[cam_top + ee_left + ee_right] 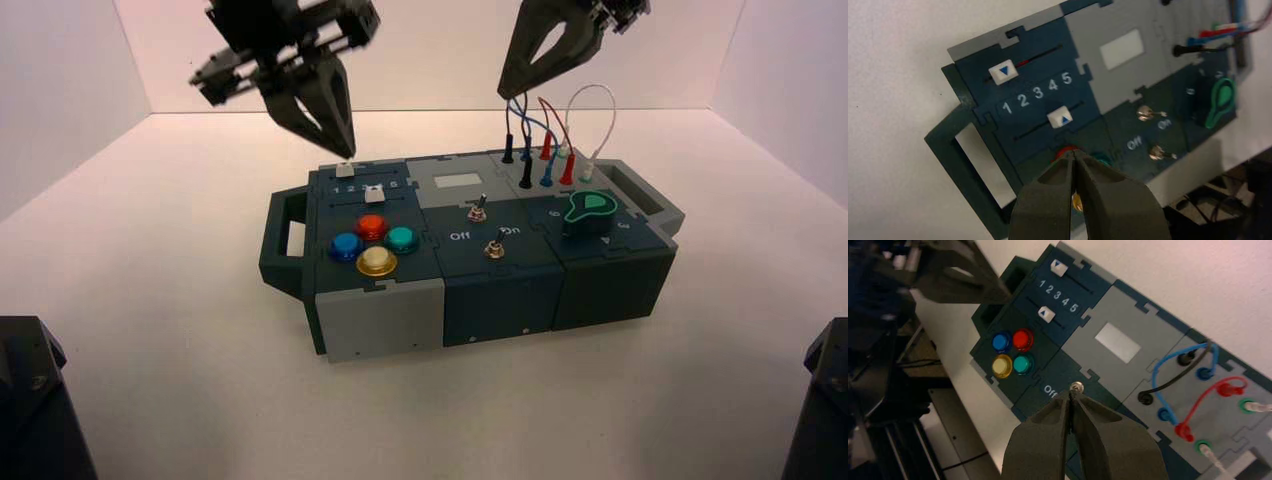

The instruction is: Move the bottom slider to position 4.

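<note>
Left gripper [1073, 159], jaws pressed together (so the right's [1070, 399]), above bottom slider [1059, 119] under 4 [1053, 85].

Bottom slider [1060, 117]: small white squarish plastic knob with a blue triangle mark, sat in the dark slotted track on the teal panel. Knob was directly beside the white printed numeral 4 [1053, 85], in the 1–5 row.

Two dark, matte arms above the box [470, 260]

Left gripper [335, 135] and right gripper [515, 80] have charcoal, wedge-shaped fingers with triangular cut-outs; black blocky wrist housing sits behind the left one.
</note>
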